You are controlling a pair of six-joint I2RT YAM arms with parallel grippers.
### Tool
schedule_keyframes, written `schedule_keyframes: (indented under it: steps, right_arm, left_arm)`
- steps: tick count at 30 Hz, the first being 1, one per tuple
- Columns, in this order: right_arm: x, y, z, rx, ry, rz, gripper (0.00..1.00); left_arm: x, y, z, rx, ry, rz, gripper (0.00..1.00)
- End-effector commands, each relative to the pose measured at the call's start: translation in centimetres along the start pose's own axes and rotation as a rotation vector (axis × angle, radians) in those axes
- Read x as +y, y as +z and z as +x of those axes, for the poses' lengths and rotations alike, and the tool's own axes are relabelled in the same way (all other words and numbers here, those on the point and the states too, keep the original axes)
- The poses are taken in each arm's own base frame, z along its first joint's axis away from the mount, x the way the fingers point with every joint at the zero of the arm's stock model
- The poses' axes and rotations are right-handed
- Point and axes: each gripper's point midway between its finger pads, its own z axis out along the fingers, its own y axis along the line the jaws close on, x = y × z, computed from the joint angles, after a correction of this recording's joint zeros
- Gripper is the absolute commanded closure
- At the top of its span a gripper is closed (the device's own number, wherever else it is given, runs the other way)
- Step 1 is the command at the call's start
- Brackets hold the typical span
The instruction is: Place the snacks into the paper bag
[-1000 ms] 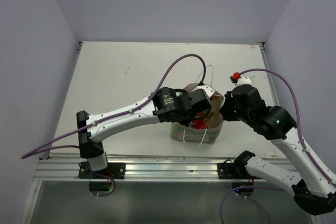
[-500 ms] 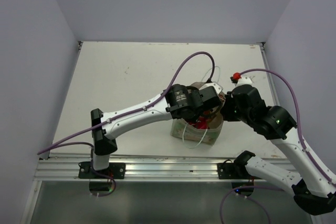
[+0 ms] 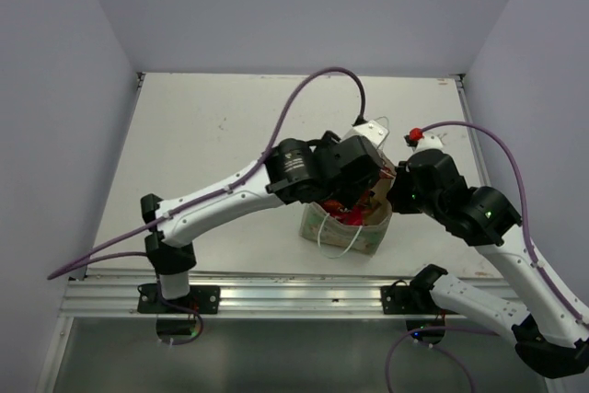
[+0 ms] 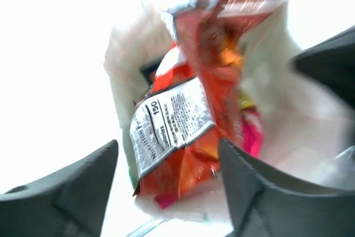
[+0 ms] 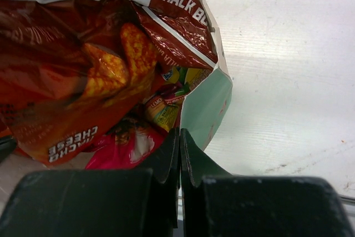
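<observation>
The pale-green paper bag (image 3: 354,238) stands upright near the table's front edge. My left gripper (image 3: 354,192) hovers over its mouth, open (image 4: 169,184). Below the spread fingers the red-white-brown crinkled packet (image 4: 183,115) sits in the bag, with the pink packet (image 4: 252,131) beside it. My right gripper (image 5: 179,142) is shut on the bag's green wall (image 5: 208,106) at the right side of the rim (image 3: 394,195). In the right wrist view the red packet (image 5: 83,70), the pink one (image 5: 122,145) and the small yellow candy one (image 5: 163,109) lie inside the bag. The blue packet is hidden.
The white table (image 3: 212,135) stretches back and left of the bag, closed in by pale walls. An aluminium rail (image 3: 276,292) runs along the near edge. The bag's white cord handle (image 3: 336,244) hangs over its front face. Purple cables arch above both arms.
My left gripper has opened over the bag and let go of the red crinkled packet, which now rests inside. The right gripper has kept its hold on the rim.
</observation>
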Motion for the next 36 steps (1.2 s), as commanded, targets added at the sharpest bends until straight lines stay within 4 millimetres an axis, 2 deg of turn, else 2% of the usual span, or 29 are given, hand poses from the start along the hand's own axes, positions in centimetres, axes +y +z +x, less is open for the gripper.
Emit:
schedule_keyframes:
  steps: [1,2,3,4,5,7,9,10,12,13,17,22,30,32,36]
  right_arm:
    - [-0.2,-0.3,-0.2,-0.001,-0.007,0.011,1.0]
    - [-0.2,-0.2,-0.2,0.002,-0.008,0.015,1.0]
    - [-0.2,-0.2,-0.2,0.002,-0.007,0.015,1.0]
    - [-0.2,-0.2,-0.2,0.003,-0.007,0.015,1.0]
    - [-0.2,-0.2,-0.2,0.002,-0.006,0.018,1.0]
    - [-0.2,-0.1,-0.2,0.001,-0.006,0.018,1.0]
    - [-0.2,0.0,-0.3,0.002,-0.006,0.02,1.0]
    - [-0.1,0.0,-0.3,0.002,-0.006,0.02,1.0]
    - [0.0,0.1,-0.2,0.006,-0.007,0.019,1.0]
    - [0.0,0.1,-0.3,0.005,-0.006,0.018,1.0]
    - [0.0,0.2,-0.3,0.003,-0.001,0.021,1.0]
    - [0.0,0.2,-0.1,0.004,0.006,0.016,1.0]
    - [-0.1,0.1,0.1,0.004,0.011,0.012,1.0]
    - [-0.1,0.0,0.1,0.001,0.011,0.009,1.0]
    - [-0.2,-0.2,0.0,-0.005,0.012,0.008,1.0]
  left_arm:
    - [2.6,-10.1,-8.7,-0.4,-0.232,0.142,0.19]
    - [3.4,-12.1,-8.9,-0.456,-0.262,0.173,0.14]
    - [3.8,-13.0,-9.4,-0.501,-0.286,0.19,0.11]
    - [5.2,-15.8,-10.8,-0.612,-0.354,0.217,0.09]
    - [5.3,-14.4,-9.7,-0.597,-0.341,0.182,0.07]
    - [6.5,-13.1,-8.5,-0.573,-0.333,0.095,0.02]
    - [7.1,-10.8,-7.3,-0.501,-0.315,0.033,0.08]
    - [6.6,-8.7,-5.9,-0.427,-0.279,0.016,0.13]
    - [6.6,-6.7,-5.0,-0.376,-0.275,0.006,0.27]
    - [5.7,-5.7,-4.5,-0.363,-0.267,0.038,0.28]
    - [4.5,-4.6,-4.3,-0.379,-0.271,0.082,0.34]
    - [4.0,-3.2,-3.9,-0.386,-0.276,0.101,0.34]
    - [5.0,-0.9,-3.4,-0.374,-0.304,0.082,0.31]
    - [5.3,0.2,-2.7,-0.35,-0.31,0.079,0.31]
    - [5.3,1.3,-2.6,-0.349,-0.325,0.091,0.3]
